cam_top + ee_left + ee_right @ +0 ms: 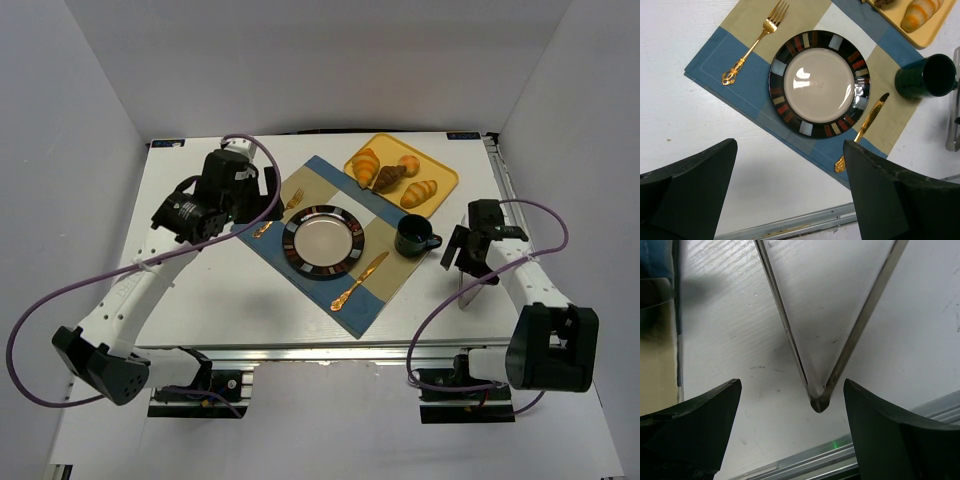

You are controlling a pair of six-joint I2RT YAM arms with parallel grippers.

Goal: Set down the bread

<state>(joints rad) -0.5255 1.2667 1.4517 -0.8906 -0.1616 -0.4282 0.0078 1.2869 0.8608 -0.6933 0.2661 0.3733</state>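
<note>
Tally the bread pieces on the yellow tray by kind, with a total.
Striped golden-orange croissants: 2
Dark brown pastry: 1
Small tan round bun: 1
Total on the yellow plastic tray: 4

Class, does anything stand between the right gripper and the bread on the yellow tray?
Nothing squarely blocks it. The dark mug stands close beside the line from the right gripper to the bread; metal tongs lie under the open jaws.

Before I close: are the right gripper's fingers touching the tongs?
Apart. The right wrist view shows white table between the tongs and both fingers of the right gripper.
</note>
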